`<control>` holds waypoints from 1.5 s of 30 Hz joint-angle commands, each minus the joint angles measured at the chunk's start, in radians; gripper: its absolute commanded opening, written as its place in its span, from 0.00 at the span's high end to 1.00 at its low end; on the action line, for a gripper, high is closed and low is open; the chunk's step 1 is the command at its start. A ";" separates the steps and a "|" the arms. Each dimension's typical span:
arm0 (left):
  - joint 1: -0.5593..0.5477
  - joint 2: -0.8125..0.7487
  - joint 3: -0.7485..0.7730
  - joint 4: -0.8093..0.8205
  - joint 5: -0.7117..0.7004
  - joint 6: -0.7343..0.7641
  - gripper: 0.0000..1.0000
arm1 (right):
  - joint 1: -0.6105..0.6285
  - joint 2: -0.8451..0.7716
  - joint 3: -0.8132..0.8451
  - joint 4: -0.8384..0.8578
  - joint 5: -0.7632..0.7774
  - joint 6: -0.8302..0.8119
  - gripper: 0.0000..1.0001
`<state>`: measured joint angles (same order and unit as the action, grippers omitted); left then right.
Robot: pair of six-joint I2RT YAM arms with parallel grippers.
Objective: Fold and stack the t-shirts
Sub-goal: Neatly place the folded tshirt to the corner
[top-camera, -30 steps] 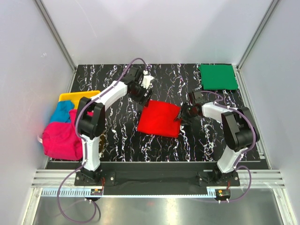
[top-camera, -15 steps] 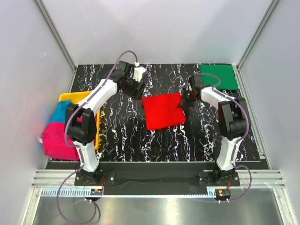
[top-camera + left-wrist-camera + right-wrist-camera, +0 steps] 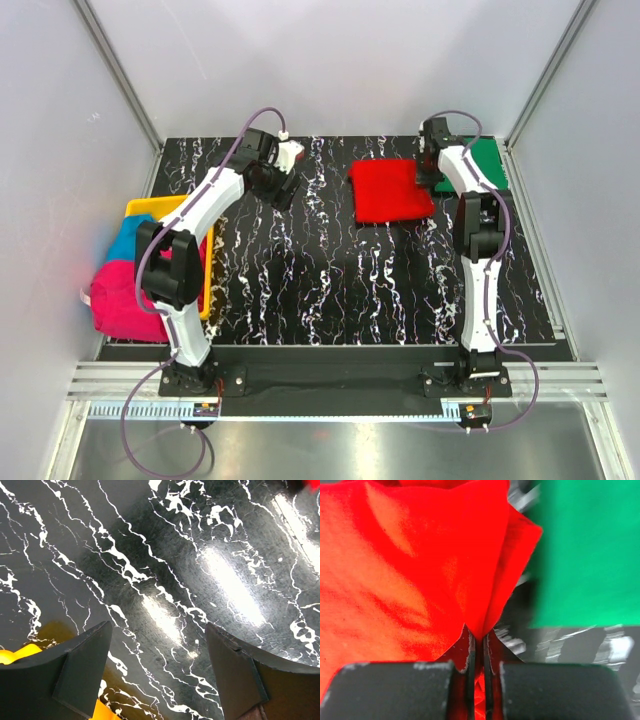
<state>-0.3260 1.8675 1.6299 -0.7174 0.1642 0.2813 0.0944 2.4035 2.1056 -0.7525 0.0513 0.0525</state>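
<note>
Marbled table [image 3: 330, 285] is bearing the red t-shirt [image 3: 390, 190], right gripper [image 3: 477, 641] pinching one thin corner beside the green t-shirt [image 3: 492, 165], left gripper [image 3: 157, 665] idling spread: fold is risking pulling apart.

Four t-shirts: red [image 3: 392, 190], green [image 3: 492, 165], pink [image 3: 120, 305], turquoise [image 3: 128, 240]; one yellow tray [image 3: 165, 207]

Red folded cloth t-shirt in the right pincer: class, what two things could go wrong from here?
The right pincer grips only a thin edge of the red folded cloth t-shirt; it may slip out or unfold.
That shirt lies beside the green folded cloth t-shirt; sliding it on could ruck the green one.
</note>
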 commanded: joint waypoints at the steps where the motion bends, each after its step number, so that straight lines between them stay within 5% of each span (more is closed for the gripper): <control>1: 0.007 -0.024 0.042 0.004 -0.034 0.021 0.19 | -0.013 0.014 0.164 -0.068 0.154 -0.150 1.00; 8: 0.007 -0.013 0.051 0.001 -0.048 0.027 0.18 | -0.068 0.086 0.401 -0.102 0.209 -0.209 1.00; 18: 0.013 0.019 0.068 0.009 -0.054 0.022 0.18 | -0.145 0.111 0.519 -0.083 0.181 -0.220 1.00; 36: 0.015 0.053 0.081 0.010 -0.091 0.036 0.18 | -0.240 0.022 0.544 -0.048 -0.017 -0.163 1.00; 45: 0.019 0.067 0.079 0.015 -0.103 0.045 0.18 | -0.251 -0.004 0.548 -0.025 0.005 -0.184 1.00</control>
<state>-0.3168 1.9350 1.6695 -0.7174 0.0818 0.3130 -0.1486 2.4897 2.5980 -0.8307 0.0582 -0.1303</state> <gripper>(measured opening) 0.810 0.040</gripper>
